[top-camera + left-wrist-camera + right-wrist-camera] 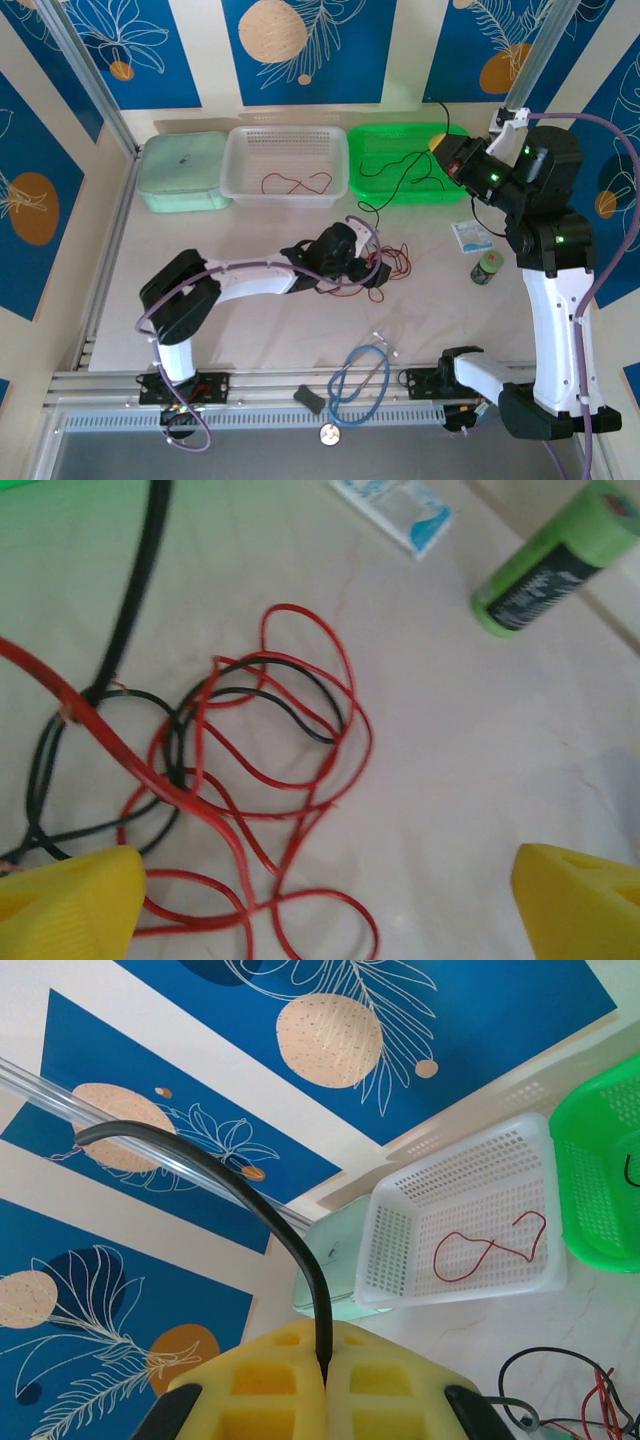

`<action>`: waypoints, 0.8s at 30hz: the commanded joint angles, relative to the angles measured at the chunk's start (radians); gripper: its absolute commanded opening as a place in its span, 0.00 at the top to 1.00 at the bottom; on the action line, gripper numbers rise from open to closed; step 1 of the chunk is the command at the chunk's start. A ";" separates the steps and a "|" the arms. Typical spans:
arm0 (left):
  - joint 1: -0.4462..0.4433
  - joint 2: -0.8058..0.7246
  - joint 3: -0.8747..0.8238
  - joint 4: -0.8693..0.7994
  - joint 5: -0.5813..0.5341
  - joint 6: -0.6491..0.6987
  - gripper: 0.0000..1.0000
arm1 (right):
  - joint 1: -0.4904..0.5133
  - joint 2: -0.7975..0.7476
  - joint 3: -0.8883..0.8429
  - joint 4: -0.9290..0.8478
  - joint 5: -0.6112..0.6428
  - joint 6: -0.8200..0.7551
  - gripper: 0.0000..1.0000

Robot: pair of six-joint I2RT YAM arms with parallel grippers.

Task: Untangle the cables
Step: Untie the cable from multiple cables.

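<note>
- Your left gripper [330, 905] hung wide open with nothing in it, right over the red-and-black cables [150, 775] heaped mid-table.
- Bare tabletop [480, 760] lay at 3 o'clock of the heap. A green bottle [545, 575] sat at 1 o'clock, well apart.
- Your right gripper [325, 1375] was pinched on one black cable [318, 1310], raised by the green basket [365, 165] rim.
- One red cable [500, 1251] lay inside the white basket [395, 1250].

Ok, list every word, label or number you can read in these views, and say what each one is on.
No text can be read as it stands.
green bottle: pale print on its dark label, too blurred to read.
white and blue packet: blue markings, no letters can be made out.
</note>
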 commanded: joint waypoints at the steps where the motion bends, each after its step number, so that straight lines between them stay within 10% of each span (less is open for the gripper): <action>1: -0.004 0.057 0.084 -0.094 -0.099 -0.006 0.12 | 0.009 -0.023 -0.005 0.028 0.004 0.009 1.00; 6: -0.004 0.104 0.137 -0.164 -0.183 -0.005 0.34 | 0.009 -0.034 -0.002 0.018 0.019 -0.003 1.00; 13: 0.018 0.059 0.067 -0.202 -0.269 -0.032 1.00 | 0.002 -0.061 0.008 -0.002 0.083 -0.032 1.00; 24: 0.134 -0.108 -0.202 -0.162 -0.271 -0.111 1.00 | -0.023 -0.048 0.128 -0.037 0.251 -0.126 1.00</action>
